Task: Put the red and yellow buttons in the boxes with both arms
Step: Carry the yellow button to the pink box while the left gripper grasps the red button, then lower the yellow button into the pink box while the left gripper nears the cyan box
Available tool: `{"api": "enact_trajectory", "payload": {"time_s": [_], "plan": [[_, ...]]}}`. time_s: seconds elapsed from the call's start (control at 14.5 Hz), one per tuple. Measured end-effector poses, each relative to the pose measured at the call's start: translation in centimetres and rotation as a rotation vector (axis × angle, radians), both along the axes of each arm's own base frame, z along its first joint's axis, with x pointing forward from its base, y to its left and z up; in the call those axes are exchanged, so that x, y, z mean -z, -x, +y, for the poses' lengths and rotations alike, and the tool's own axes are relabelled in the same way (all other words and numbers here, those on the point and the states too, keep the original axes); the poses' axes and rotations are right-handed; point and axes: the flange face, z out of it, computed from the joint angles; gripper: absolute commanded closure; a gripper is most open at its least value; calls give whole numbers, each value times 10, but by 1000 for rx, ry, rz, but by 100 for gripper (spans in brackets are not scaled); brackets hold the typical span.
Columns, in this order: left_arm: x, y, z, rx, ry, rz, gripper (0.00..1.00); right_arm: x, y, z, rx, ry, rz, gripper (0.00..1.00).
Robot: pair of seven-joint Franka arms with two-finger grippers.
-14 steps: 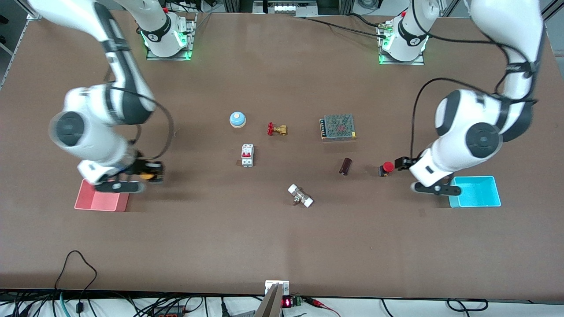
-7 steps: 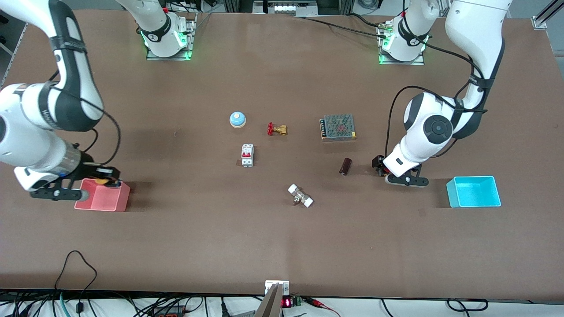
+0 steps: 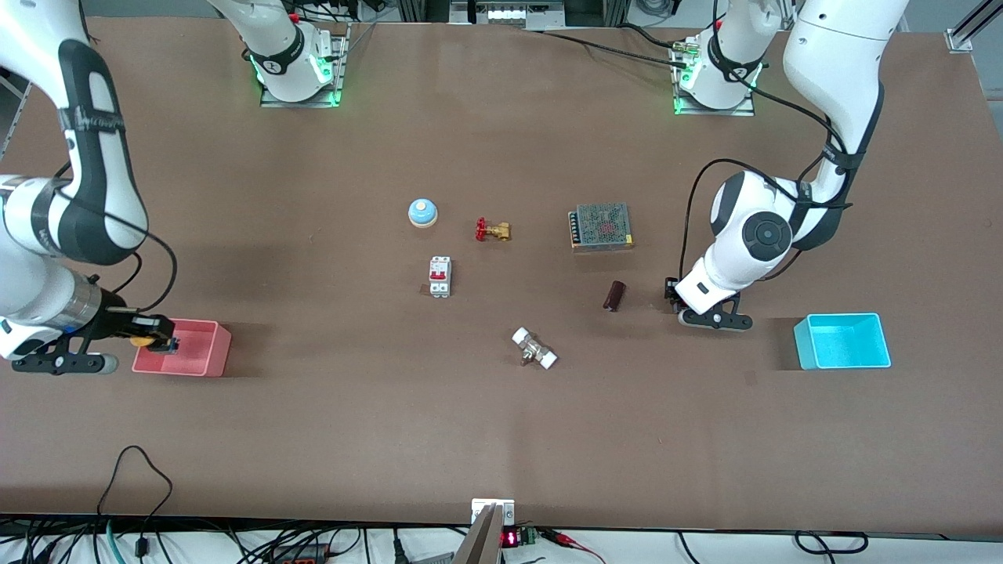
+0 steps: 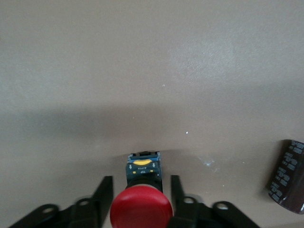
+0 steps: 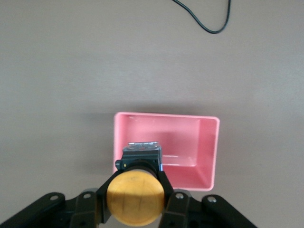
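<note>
Right gripper (image 3: pixel 161 341) is in the lower part of the front view, at the right arm's end of the table. It's pinching the yellow button (image 5: pixel 135 200), black body clamped between the 2 fingers and the cap facing the wrist camera. The button is up in the air over the pink box (image 3: pixel 205 362), above the end of the box rather than its middle. In the right wrist view you can see into the box, and nothing else is in it.

Left gripper (image 3: pixel 672 294) is down at table level around mid-height of the front view, toward the left arm's end. From the left wrist view its 2 fingers (image 4: pixel 107 190) are closing in on both sides of the red button (image 4: pixel 141 208), but it isn't pinched yet. The button is sitting on the brown table (image 3: pixel 501 439). A dark smooth cylinder (image 3: pixel 614 295) lies just beside it. The cyan box (image 3: pixel 842 316) is near the gripper, a bit lower in the frame, and looks empty.

Other stuff in the middle of the frame:
- a blue-domed bell (image 3: pixel 422 211)
- a brass valve with a red handwheel (image 3: pixel 492 229)
- a white breaker (image 3: pixel 439 276)
- a mesh-topped power supply (image 3: pixel 602 226)
- a white-ended fitting (image 3: pixel 534 348)
</note>
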Motion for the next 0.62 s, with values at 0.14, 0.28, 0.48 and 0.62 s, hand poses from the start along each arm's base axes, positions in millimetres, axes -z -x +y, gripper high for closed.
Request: {"api": "enact_trajectory", "payload": {"time_s": [0.14,0.28,0.48,0.62], "plan": [[0,0,0,0,0,-1,84,16,-4,-6,-2,3,-4,73],[-6,-6,0,-3,3,-16,84,29,-6,-4,-7,2,1,72],[-43,-27,14,-31,-17,9,84,48,-9,-1,-18,4,-6,72],[-90,-47,36,-64,-43,66,84,59,-10,1,-23,4,-2,72]]}}
